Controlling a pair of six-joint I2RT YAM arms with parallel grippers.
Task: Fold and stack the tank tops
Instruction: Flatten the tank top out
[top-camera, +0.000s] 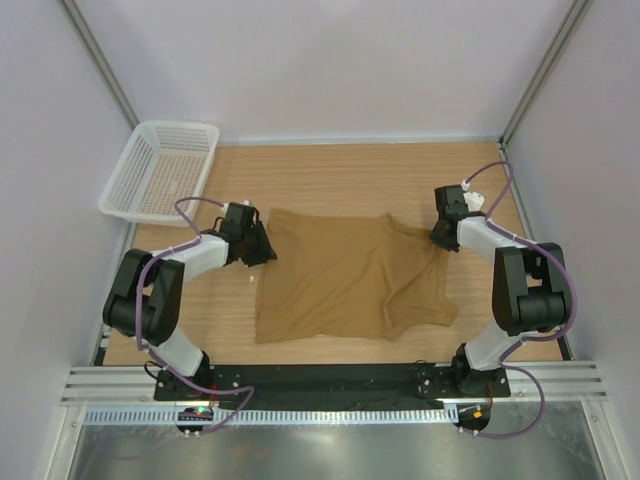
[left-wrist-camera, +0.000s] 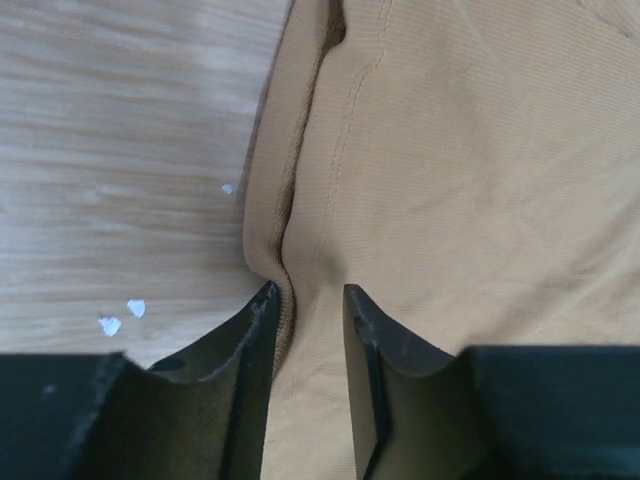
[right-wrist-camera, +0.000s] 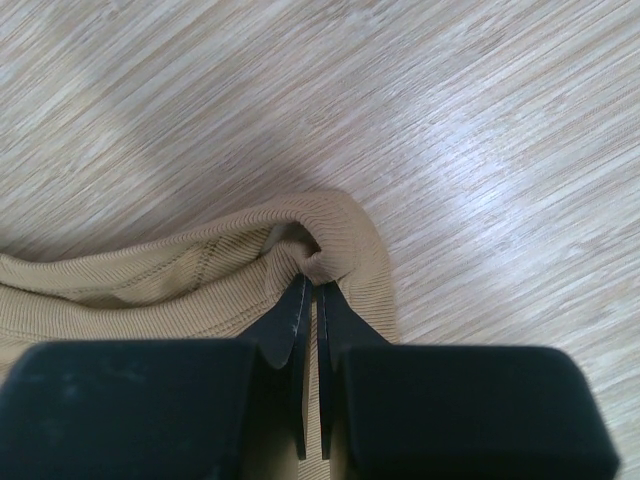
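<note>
The tan-brown tank top (top-camera: 345, 280) lies mostly spread on the wooden table, with a diagonal ridge running up to its far right corner. At the top's far left corner my left gripper (top-camera: 265, 247) is low over the cloth. In the left wrist view that gripper (left-wrist-camera: 307, 300) is open and straddles the buckled hem (left-wrist-camera: 270, 215), cloth lying in the gap. At the far right corner my right gripper (top-camera: 440, 240) pinches a ribbed strap; in the right wrist view this gripper (right-wrist-camera: 313, 285) is shut on the tank top (right-wrist-camera: 200, 280), the fold bunched at its tips.
A white mesh basket (top-camera: 180, 126) stands at the far left corner of the table. Bare wood (top-camera: 350, 175) lies beyond the cloth, up to the back wall. Small white specks (left-wrist-camera: 122, 316) lie on the wood left of the hem.
</note>
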